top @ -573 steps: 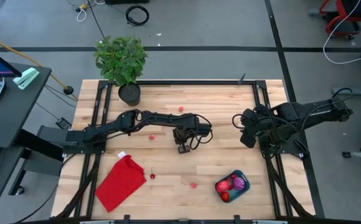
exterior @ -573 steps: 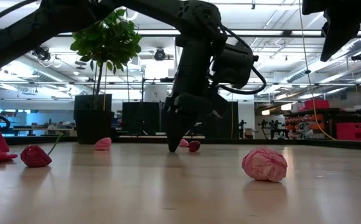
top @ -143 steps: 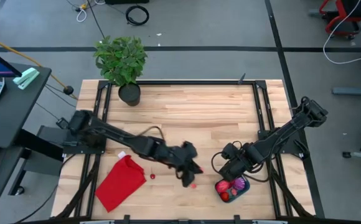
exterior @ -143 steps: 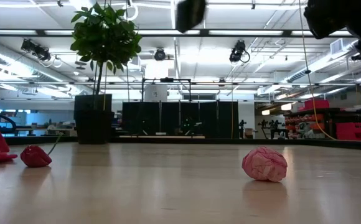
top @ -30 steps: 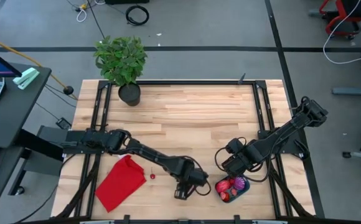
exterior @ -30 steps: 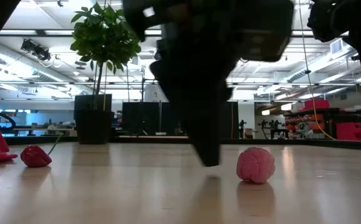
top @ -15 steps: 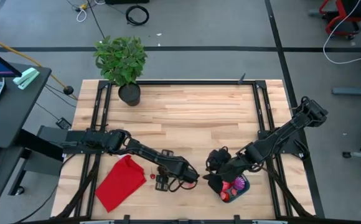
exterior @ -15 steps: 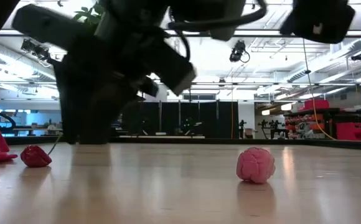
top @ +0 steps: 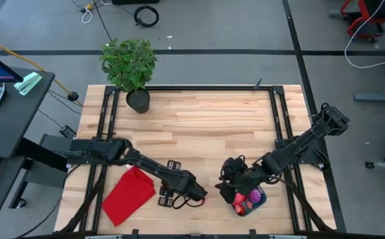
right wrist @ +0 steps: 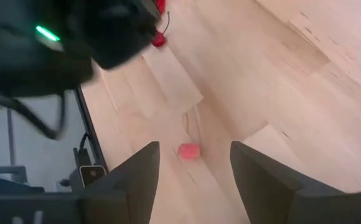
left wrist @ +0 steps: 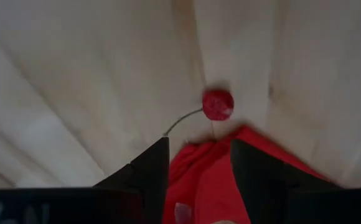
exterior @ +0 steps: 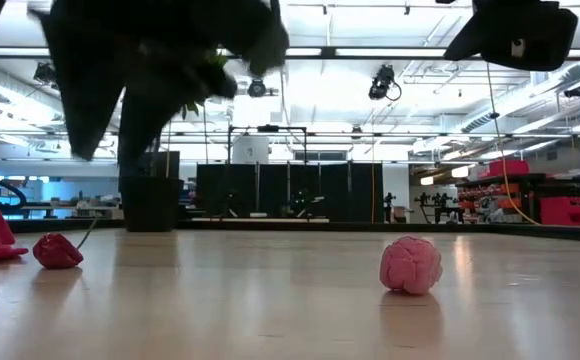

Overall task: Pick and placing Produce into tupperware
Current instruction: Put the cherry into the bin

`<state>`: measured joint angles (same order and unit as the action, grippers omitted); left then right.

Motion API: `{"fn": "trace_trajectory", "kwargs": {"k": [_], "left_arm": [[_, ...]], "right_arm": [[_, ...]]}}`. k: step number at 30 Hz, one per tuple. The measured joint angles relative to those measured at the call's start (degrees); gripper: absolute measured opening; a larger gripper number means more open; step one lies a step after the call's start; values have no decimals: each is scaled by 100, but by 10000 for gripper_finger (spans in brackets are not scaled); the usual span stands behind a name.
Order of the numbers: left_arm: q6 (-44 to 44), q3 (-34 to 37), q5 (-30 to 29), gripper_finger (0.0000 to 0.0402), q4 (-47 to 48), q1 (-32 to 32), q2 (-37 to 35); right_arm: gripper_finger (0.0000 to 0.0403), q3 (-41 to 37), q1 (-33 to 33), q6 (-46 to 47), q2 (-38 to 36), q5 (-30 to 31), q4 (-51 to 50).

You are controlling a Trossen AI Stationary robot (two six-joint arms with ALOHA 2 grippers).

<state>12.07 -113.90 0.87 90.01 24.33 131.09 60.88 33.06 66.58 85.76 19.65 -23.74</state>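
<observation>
Left tool [left wrist: 199, 168] spread, empty, above the bench [top: 206, 119]; cherry [left wrist: 218, 104] just ahead, beside red cloth [top: 129, 194]. Right tool [right wrist: 193, 171] spread (nothing held), pink fruit [right wrist: 188, 151] ahead; tub [top: 249, 199] beneath.

The high view looks straight down on the whole tabletop [top: 199, 119]. The low view sits at surface level, facing the room. Each wrist view looks down close on the wood. Low and left wrist views share the cherry [exterior: 58, 250] [left wrist: 218, 104].
</observation>
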Motion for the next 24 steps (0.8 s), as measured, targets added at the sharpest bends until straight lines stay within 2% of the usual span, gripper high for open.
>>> {"fn": "trace_trajectory", "kwargs": {"k": [5, 8, 12, 16, 19, 24], "left_arm": [[337, 6, -18, 175, -1, -35, -563], [553, 282, -24, 174, 1, -87, -1092], [989, 1215, -21, 178, -1, -203, -1913], [1866, 2557, -24, 184, -209, -361, -3011], [2819, 3609, -20, 185, -1233, -434, -3816], [4189, 5156, -16, 176, -4144, -327, -4891]], "right_arm": [[206, 0, 89, 185, 0, -8, 5], [206, 0, 181, 282, 0, -12, 32], [206, 0, 385, 267, 0, -125, 191], [206, 0, 562, 96, 2, -151, 127], [206, 0, 576, -63, 2, 55, -48], [206, 0, 361, -70, 2, 369, -132]]}}
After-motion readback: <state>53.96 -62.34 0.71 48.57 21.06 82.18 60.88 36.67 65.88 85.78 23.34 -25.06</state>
